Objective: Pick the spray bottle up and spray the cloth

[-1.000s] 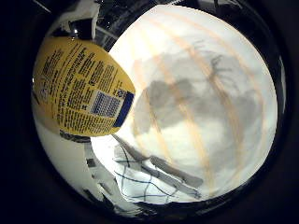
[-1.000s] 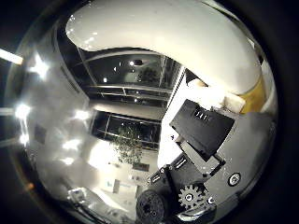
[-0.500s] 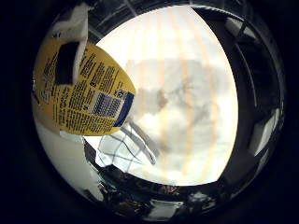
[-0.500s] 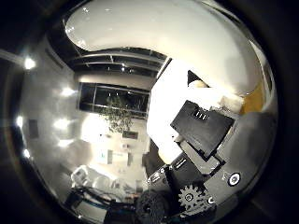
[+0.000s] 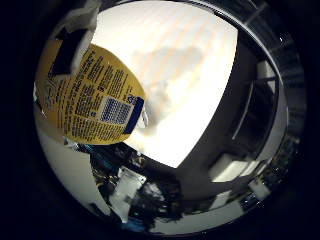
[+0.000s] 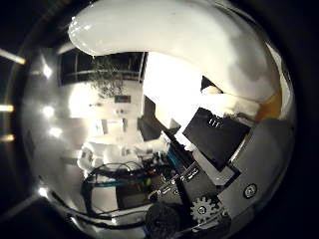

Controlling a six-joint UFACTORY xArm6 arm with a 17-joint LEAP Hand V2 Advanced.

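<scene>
The spray bottle's yellow printed label (image 5: 92, 107) fills one side of the little finger side palm view, very close to the palm. Its white curved body arches across the thumb side palm view. My hand (image 6: 219, 149) is shut on the bottle: black and white fingers lie against it, and another finger (image 5: 75, 37) crosses the bottle above the label. Beyond the bottle lies a pale table top (image 5: 185, 75) with a soft shadow on it. I cannot make out the cloth in either view.
Past the table's edge stand dark frames and posts (image 5: 250, 115) and white furniture (image 5: 227, 167). The thumb side palm view shows a room with a plant (image 6: 107, 74), dark windows and a cluttered desk (image 6: 124, 169).
Both views have swung, so the hand has turned and drawn away from the table with the bottle. The checked cloth seen beside the bottle earlier has gone out of sight.
</scene>
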